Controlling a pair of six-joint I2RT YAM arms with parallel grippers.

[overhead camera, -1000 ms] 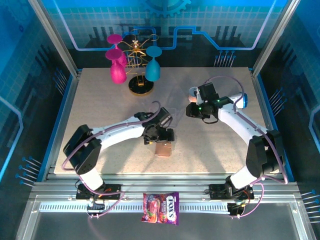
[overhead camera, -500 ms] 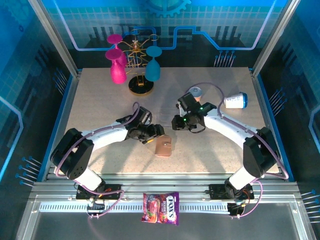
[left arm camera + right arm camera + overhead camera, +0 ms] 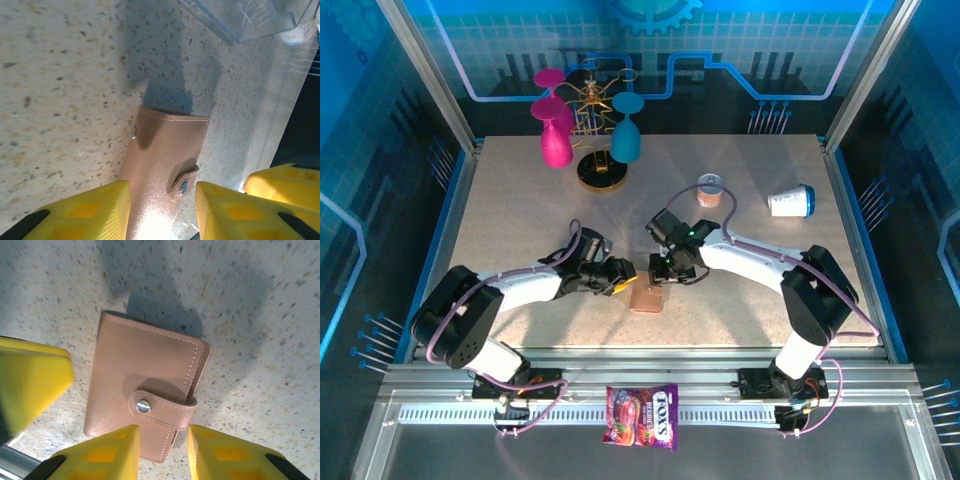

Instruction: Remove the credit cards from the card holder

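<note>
Now my right gripper (image 3: pixel 665 270) had swung down from the upper right and my left gripper (image 3: pixel 623 284) had backed off to the left. Both hung open, empty, flanking the card holder (image 3: pixel 648 297) at lower centre, its strap snapped; unfastening came next, I judged.

My right gripper (image 3: pixel 666 270) swung in from 2 o'clock, now at card holder (image 3: pixel 647 298) 1 o'clock; left gripper (image 3: pixel 623 282) backed to 10 o'clock.
</note>
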